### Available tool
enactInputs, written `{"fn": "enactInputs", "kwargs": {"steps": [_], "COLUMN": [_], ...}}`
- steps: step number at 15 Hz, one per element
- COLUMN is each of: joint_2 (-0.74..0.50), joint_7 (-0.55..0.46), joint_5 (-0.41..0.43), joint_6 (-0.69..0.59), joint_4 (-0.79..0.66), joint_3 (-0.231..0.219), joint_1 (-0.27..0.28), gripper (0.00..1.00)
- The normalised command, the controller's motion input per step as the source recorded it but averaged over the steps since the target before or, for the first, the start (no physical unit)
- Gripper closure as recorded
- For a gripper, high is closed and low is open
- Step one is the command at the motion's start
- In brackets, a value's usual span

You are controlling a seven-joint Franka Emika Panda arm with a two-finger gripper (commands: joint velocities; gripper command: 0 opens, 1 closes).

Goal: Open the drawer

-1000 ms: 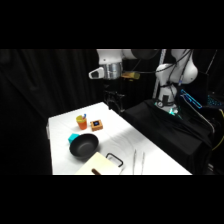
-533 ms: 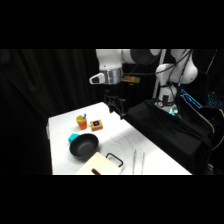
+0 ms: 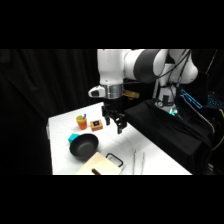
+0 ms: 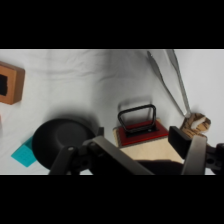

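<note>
Lowered and swung forward since a moment ago, the pincer (image 3: 118,122) hangs spread open and empty over the bench (image 3: 150,152) middle, likely lining up on the drawer (image 4: 142,132) at lower centre of frame, black loop handle (image 4: 136,117) facing it.

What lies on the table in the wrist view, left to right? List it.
Small orange block with dark face → teal flat piece → round black bowl → pale tan wooden drawer with black loop handle → metal tongs.
</note>
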Motion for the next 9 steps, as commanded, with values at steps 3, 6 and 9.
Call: {"fn": "enactInputs", "kwargs": {"steps": [3,6,9], "joint_2": [0.25,0.22,0.17], "joint_7": [-0.07,-0.08,-0.09], "joint_5": [-0.023,-0.017,-0.007], "joint_6": [0.37,0.32,0.28], "joint_4": [0.13,0.12,0.08], "joint_3": [0.034,0.041,0.048], "joint_1": [0.027,0.016,0.007], "gripper": [0.0,0.0,0.0]}}
